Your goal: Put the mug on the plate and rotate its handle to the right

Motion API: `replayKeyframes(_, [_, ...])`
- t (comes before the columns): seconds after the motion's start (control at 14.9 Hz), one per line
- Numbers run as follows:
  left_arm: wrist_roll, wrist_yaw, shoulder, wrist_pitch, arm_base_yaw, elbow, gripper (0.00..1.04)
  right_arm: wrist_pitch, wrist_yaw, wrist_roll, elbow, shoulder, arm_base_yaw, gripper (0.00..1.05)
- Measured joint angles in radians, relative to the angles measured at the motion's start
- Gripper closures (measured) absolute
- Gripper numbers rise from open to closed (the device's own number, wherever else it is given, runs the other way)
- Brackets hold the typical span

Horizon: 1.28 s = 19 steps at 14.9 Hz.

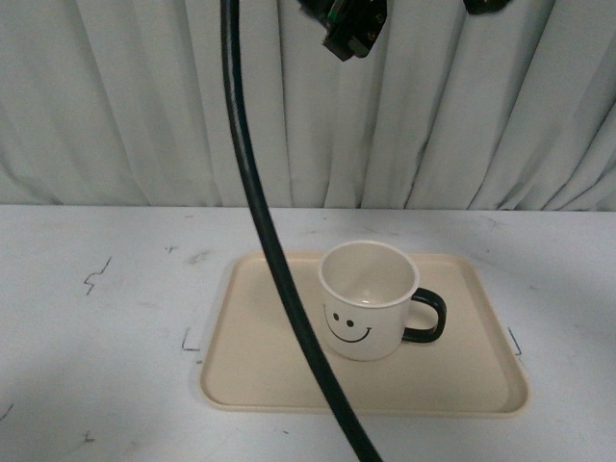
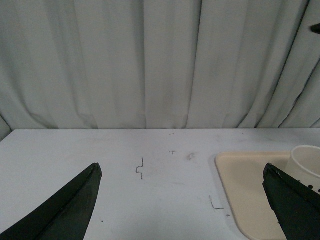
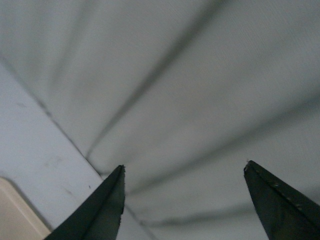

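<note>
The cream-white mug (image 1: 367, 299) with a black smiley face stands upright on the beige plate (image 1: 260, 366) in the front view. Its dark handle (image 1: 428, 316) points to the right. The mug's rim (image 2: 307, 161) and the plate's corner (image 2: 240, 180) also show at the edge of the left wrist view. My left gripper (image 2: 182, 170) is open and empty above the white table, left of the plate. My right gripper (image 3: 184, 169) is open and empty, raised and facing the curtain; a plate corner (image 3: 12, 217) shows beside it. A dark gripper part (image 1: 351, 27) hangs at the top of the front view.
A thick black cable (image 1: 265, 231) hangs across the front view, in front of the plate. A grey-white curtain (image 1: 125, 96) closes the back of the white table (image 1: 106, 318). Small dark marks (image 1: 96, 277) lie on the tabletop.
</note>
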Motion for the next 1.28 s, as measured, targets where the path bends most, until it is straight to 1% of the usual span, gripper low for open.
replayKeyframes(0.07, [0.000,-0.001,0.000,0.000,0.000,0.000,0.07,0.350,0.288,0.376,-0.327,-0.092,-0.042,0.45])
replayKeyframes(0.13, [0.000,0.000,0.000,0.000,0.000,0.000,0.07,0.481,0.353,0.520,-0.463,-0.130,-0.086,0.54])
replayKeyframes(0.2, [0.000,0.000,0.000,0.000,0.000,0.000,0.07,0.584,0.360,0.621,-0.578,-0.179,-0.127,0.63])
replayKeyframes(0.27, [0.000,0.000,0.000,0.000,0.000,0.000,0.07,0.645,0.359,0.690,-0.656,-0.228,-0.153,0.70])
replayKeyframes(0.4, [0.000,0.000,0.000,0.000,0.000,0.000,0.07,0.745,0.313,0.774,-0.817,-0.370,-0.174,0.90])
replayKeyframes(0.47, [0.000,0.000,0.000,0.000,0.000,0.000,0.07,0.763,0.287,0.789,-0.878,-0.413,-0.175,0.99])
replayKeyframes(0.54, [0.000,-0.001,0.000,0.000,0.000,0.000,0.07,0.768,0.265,0.798,-0.937,-0.441,-0.188,1.02])
replayKeyframes(0.67, [0.000,0.000,0.000,0.000,0.000,0.000,0.07,0.766,0.246,0.808,-1.058,-0.490,-0.231,1.03])
replayKeyframes(0.87, [0.000,0.000,0.000,0.000,0.000,0.000,0.07,0.777,0.207,0.814,-1.166,-0.634,-0.273,1.03])
replayKeyframes(1.14, [0.000,0.000,0.000,0.000,0.000,0.000,0.07,0.715,0.162,0.815,-1.297,-0.802,-0.319,1.03])
replayKeyframes(1.21, [0.000,0.000,0.000,0.000,0.000,0.000,0.07,0.676,0.132,0.815,-1.332,-0.883,-0.336,1.03])
replayKeyframes(1.28, [0.000,0.000,0.000,0.000,0.000,0.000,0.07,0.739,0.078,0.815,-1.373,-0.887,-0.396,1.03])
